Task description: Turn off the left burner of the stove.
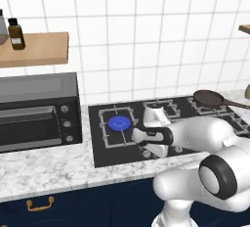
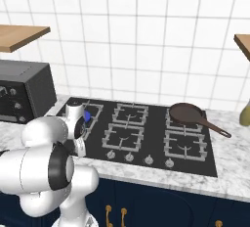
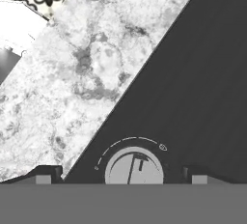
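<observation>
White tiled wall backs a marble counter (image 1: 44,170). At far left sits a dark oven (image 1: 39,111) with a glass door, under a wooden shelf (image 1: 36,49) holding a brown bottle (image 1: 16,34). Next comes the stove (image 1: 105,150) — black, with grey wire grates. The left burner (image 1: 119,123), its centre disc blue, lies at the stove's left end, just behind the arm's wrist. The gripper (image 3: 123,175) points down near the stove's front edge, a silver knob (image 3: 134,167) right between its fingertips (image 3: 46,174); I cannot tell whether they grip it or stand apart. Farther right, a dark frying pan (image 2: 188,113) rests on the back right grate.
</observation>
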